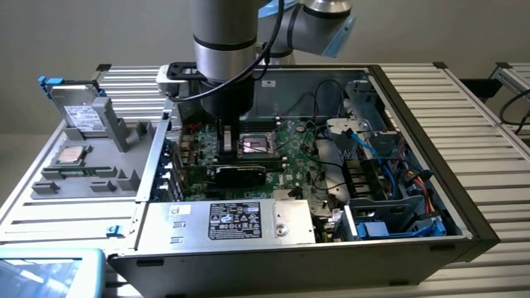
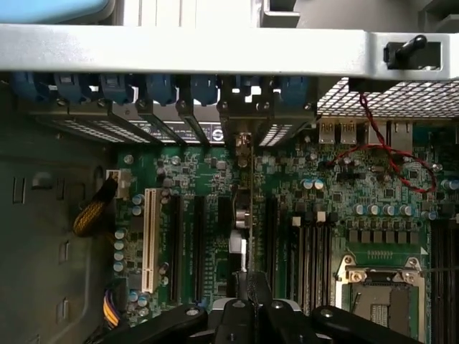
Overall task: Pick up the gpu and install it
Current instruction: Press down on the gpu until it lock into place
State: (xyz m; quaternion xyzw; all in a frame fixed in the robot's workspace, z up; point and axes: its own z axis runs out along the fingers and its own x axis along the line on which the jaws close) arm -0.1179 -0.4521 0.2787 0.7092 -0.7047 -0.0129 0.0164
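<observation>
Black gripper [image 2: 247, 304] pinched shut on the edge of the gpu [image 2: 242, 215], a thin flat card seen edge-on, standing upright over the green motherboard [image 2: 315, 208] in line with the black expansion slots [image 2: 193, 244]. Exterior view: gpu [image 1: 238, 172] sits low inside the open grey computer case [image 1: 431, 186], beside the silver CPU socket [image 1: 255, 146].

Matt grey metal case [image 1: 463, 205], green motherboard [image 2: 208, 179], glossy silver arm [image 1: 223, 37].
</observation>
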